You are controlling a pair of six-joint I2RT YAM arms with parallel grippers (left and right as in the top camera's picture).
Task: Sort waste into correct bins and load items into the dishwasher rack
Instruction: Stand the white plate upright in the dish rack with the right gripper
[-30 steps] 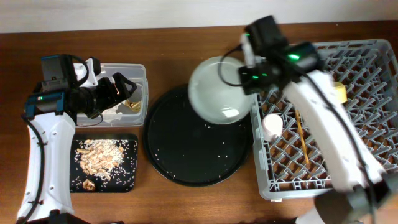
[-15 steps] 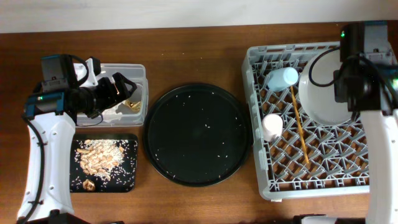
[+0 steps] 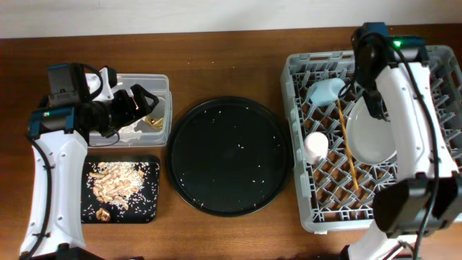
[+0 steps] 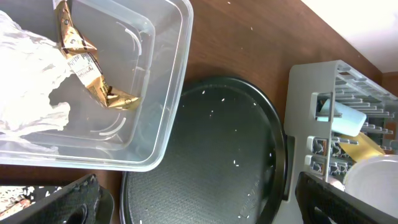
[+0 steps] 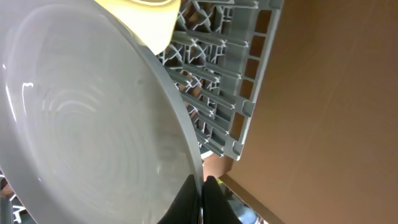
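Plate [image 3: 369, 133] has dropped lower in the rack [image 3: 303, 209] since half a second ago, and the right arm [image 3: 408, 94] has swung in across it.

Overhead: the plate leans among the pegs just right of the chopsticks [image 3: 348, 152]. The blue cup [image 3: 326, 90] lies on its side near the rack's top. The white cup [image 3: 315, 146] stands below it. The left end effector [image 3: 144, 107] hangs released over the tub [image 3: 164, 81]. Scraps [image 3: 115, 180] fill the small tray [image 3: 153, 211], and the round tray [image 3: 229, 155] sits mid-tabletop [image 3: 216, 58].

Left wrist: fingers [image 4: 62, 205] spread wide, with the napkin [image 4: 25, 81] and wrapper [image 4: 87, 68] lying in the tub.

Right wrist: the right end effector [image 5: 200, 193] is clenched on the plate's rim, with the bowl [image 5: 149, 15] at the plate's upper edge.
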